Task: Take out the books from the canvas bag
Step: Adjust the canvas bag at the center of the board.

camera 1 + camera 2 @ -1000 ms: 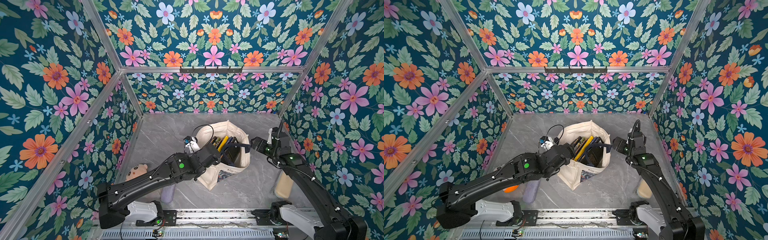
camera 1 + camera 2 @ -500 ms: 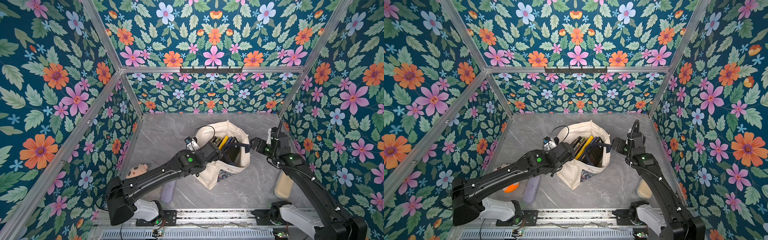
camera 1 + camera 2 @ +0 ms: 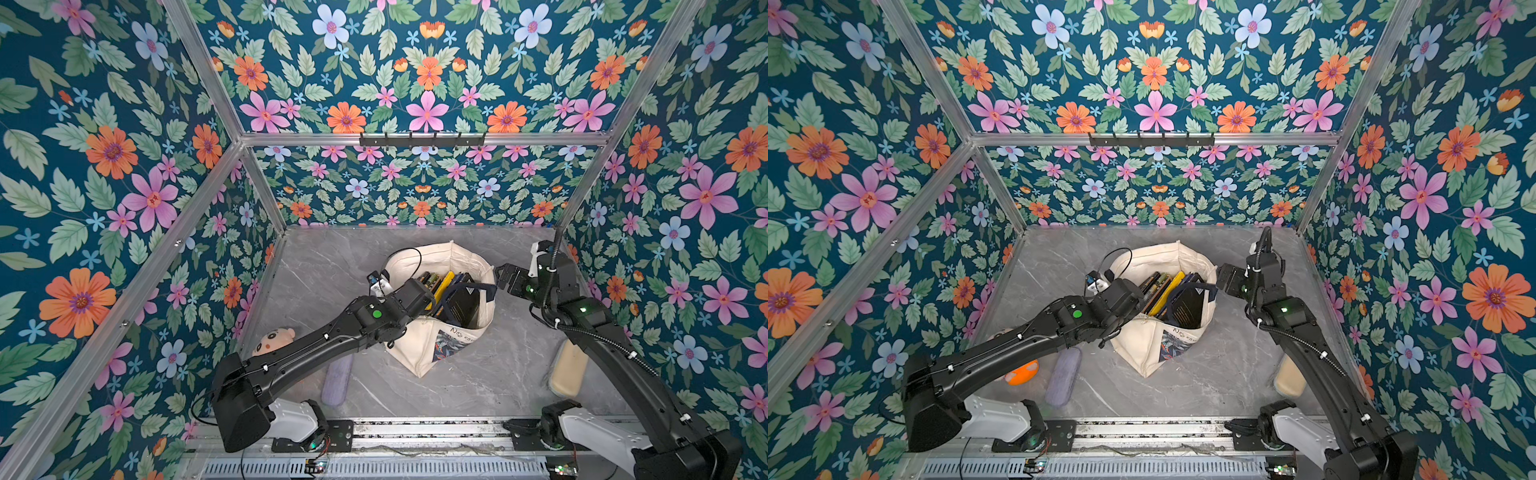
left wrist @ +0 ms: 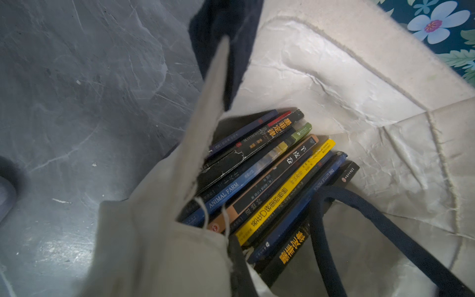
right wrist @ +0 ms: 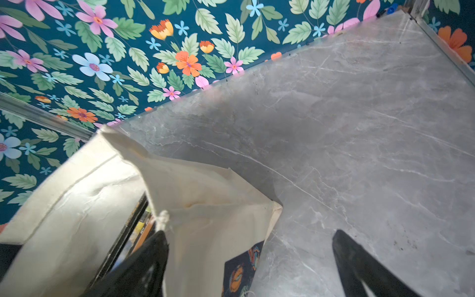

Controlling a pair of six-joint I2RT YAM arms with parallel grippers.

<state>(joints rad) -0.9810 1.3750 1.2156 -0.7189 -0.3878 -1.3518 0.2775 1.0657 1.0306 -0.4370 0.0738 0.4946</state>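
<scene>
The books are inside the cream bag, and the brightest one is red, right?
Not quite. The books are inside the cream bag, but the brightest one is yellow, not red. The left wrist view shows it.

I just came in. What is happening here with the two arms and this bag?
Two robot arms are working on a cream canvas bag that stands on the grey table. The left gripper is shut at the bag's rim and seems to pinch the cloth. The right gripper is open, with one finger inside the opposite rim and one outside. The books stand packed inside the bag; none is out yet.
</scene>
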